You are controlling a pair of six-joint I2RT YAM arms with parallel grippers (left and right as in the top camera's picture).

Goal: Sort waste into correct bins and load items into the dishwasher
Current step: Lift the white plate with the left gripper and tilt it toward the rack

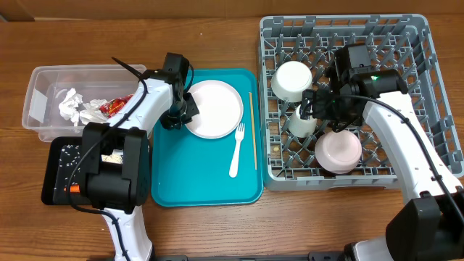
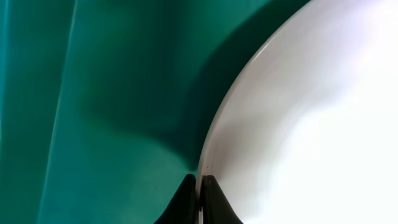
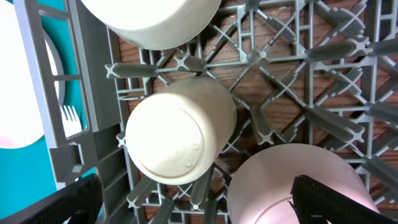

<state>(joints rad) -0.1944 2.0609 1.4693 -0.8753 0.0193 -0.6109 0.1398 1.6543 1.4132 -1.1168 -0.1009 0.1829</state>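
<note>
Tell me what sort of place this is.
Probably a tabletop test bench set up for kitchen cleanup, not a real kitchen: a grey dish rack holding bowls, a teal tray with a plate and fork, and a clear waste tub on a wooden table.

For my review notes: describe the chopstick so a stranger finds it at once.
Start at the big teal tray seen from overhead. Along its right edge, just right of the white fork, lies the chopstick. It is the only thin, straight wooden stick there.
</note>
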